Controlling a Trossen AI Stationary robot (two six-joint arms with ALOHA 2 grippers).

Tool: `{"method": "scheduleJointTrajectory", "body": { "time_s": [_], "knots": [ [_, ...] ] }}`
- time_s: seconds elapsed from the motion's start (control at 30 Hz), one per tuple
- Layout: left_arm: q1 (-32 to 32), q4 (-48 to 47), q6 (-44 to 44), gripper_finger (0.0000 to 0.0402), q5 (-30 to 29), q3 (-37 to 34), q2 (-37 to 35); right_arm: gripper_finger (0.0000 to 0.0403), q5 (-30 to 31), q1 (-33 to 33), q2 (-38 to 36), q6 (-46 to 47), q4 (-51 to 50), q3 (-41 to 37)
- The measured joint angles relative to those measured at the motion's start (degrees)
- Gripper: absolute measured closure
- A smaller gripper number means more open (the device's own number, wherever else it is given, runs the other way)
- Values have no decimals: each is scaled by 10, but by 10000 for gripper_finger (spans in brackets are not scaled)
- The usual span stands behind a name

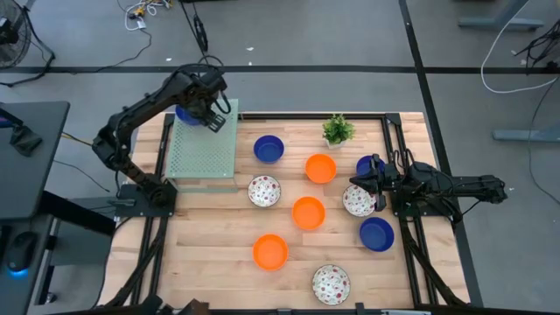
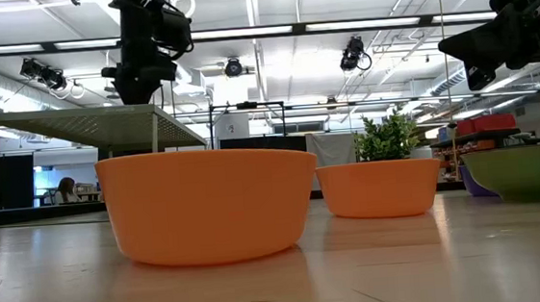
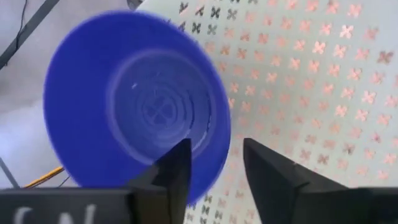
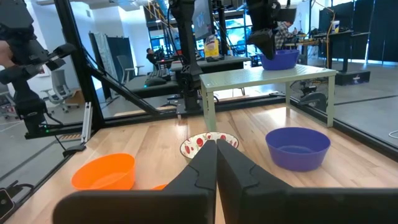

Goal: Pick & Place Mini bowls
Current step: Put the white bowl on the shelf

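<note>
Blue bowl (image 3: 134,102) sits at the far corner of the green perforated rack (image 1: 203,149), close to its edge. We see the left gripper (image 3: 214,171) with fingers parted astride the rim — let go, we judge. Risk: lifting away could snag the rim and tip the bowl off the rack. Right gripper (image 4: 216,163) clenched, empty, waiting over the table's right side.

Just beyond your left gripper's matt black fingers (image 3: 177,171) you had a smooth, slightly glossy, plastic-looking round blue mini bowl (image 3: 134,102), over the pale green perforated metal rack (image 1: 203,144), matt and cut with cross-shaped holes. Near your right gripper, the table (image 1: 219,236) was light wood planks with visible grain, and the round orange mini bowl (image 2: 207,204) looked smooth and matt.
</note>
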Motion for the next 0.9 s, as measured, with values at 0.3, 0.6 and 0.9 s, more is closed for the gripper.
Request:
{"method": "scheduleJointTrajectory", "body": {
  "time_s": [0.3, 0.6, 0.9],
  "knots": [
    [-34, -65, -72, 210, 94, 55, -38, 392, 0, 0, 0, 0, 0, 0],
    [-277, 29, -160, 209, 44, 37, -112, 392, 0, 0, 0, 0, 0, 0],
    [-560, 335, -144, 209, -66, -104, -90, 392, 0, 0, 0, 0, 0, 0]
  ]
}}
